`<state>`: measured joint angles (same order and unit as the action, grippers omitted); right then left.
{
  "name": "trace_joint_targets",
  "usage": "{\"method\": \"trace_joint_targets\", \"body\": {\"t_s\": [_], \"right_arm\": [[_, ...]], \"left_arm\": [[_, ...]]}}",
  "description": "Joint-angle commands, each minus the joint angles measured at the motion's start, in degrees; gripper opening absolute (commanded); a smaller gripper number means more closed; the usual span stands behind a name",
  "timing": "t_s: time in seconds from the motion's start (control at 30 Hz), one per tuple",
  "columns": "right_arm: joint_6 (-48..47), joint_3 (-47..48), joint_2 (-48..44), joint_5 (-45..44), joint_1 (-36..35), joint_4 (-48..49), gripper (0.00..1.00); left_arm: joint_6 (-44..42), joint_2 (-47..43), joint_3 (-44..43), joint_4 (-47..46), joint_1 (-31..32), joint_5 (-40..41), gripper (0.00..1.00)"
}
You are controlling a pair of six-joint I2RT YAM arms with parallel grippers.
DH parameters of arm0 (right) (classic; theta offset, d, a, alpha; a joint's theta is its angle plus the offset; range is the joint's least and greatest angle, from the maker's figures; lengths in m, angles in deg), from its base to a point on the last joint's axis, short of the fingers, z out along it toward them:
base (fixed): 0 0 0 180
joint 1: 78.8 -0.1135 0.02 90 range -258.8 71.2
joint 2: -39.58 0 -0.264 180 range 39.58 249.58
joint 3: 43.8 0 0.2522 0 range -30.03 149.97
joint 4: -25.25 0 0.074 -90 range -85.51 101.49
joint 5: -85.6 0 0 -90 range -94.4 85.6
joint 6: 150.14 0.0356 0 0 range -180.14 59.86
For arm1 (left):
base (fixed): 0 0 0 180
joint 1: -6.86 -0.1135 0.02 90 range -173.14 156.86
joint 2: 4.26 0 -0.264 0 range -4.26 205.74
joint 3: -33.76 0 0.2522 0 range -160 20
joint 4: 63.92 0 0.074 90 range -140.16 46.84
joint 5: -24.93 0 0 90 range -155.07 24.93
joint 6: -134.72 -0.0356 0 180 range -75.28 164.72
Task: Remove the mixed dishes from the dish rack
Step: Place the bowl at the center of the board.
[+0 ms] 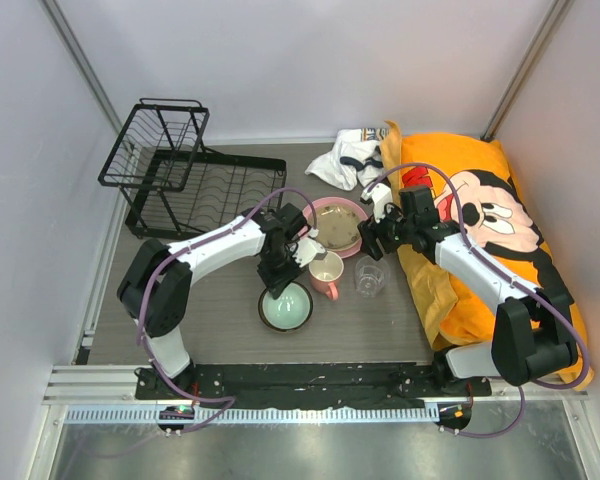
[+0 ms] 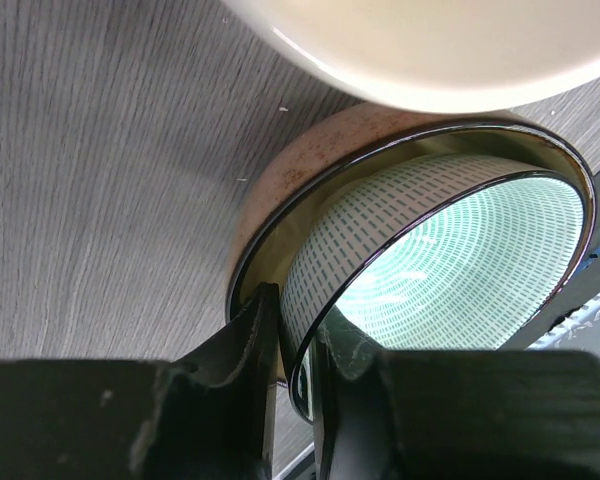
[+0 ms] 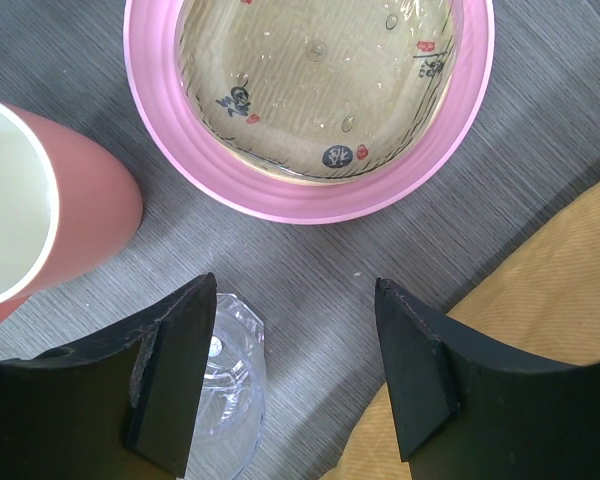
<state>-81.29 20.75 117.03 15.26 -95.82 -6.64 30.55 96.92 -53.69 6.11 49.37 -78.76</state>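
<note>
dish rack (image 1: pixel 180 165): black wire, flat slotted lower tray with a raised basket at one end; stands at the far left of the table (image 1: pixel 210 330), a grey surface with wood-grain lines, well apart from the dishes.

mint-green bowl (image 2: pixel 460 250): round, glossy pale green inside with a dotted reflection, dark shiny rim, pale outside with rows of grey-green dashes; sits tilted inside a larger brown bowl in front of the pink mug. left gripper (image 2: pixel 295 330): black fingers closed narrowly on the bowl's near rim, one inside and one outside.

pink mug (image 3: pixel 40 220): matte salmon wall, cream inside, white rim; upright between the bowl and the pink plate.

pink plate (image 3: pixel 310 190): large, round, smooth raised edge; holds the tan dish (image 3: pixel 320 80), shallow and glazed, with small blue and red painted marks.

glass cup (image 3: pixel 230 380): clear, faceted, upright just beside the mug.

right gripper (image 3: pixel 295 340): jaws spread wide, holding nothing, above bare table between the glass cup and the orange cushion (image 1: pixel 480 220), soft fabric with a cartoon mouse print.

white cloth (image 1: pixel 347 155): crumpled, behind the plate.
</note>
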Motion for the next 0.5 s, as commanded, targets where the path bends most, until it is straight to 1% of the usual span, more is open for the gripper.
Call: {"method": "trace_joint_targets", "body": {"t_s": [0.0,0.13,0.47], "right_arm": [[-0.9,1.6,-0.8,0.8,0.3,0.7,0.69],[-0.9,1.6,-0.7,0.8,0.3,0.6,0.69],[-0.8,1.5,-0.6,0.6,0.3,0.6,0.69]], "left_arm": [[-0.7,-2.1,-0.5,-0.5,0.3,-0.3,0.22],[-0.7,-3.1,-0.2,-0.7,0.4,0.2,0.30],[-0.8,-5.7,0.2,-1.3,0.4,1.7,0.40]]}}
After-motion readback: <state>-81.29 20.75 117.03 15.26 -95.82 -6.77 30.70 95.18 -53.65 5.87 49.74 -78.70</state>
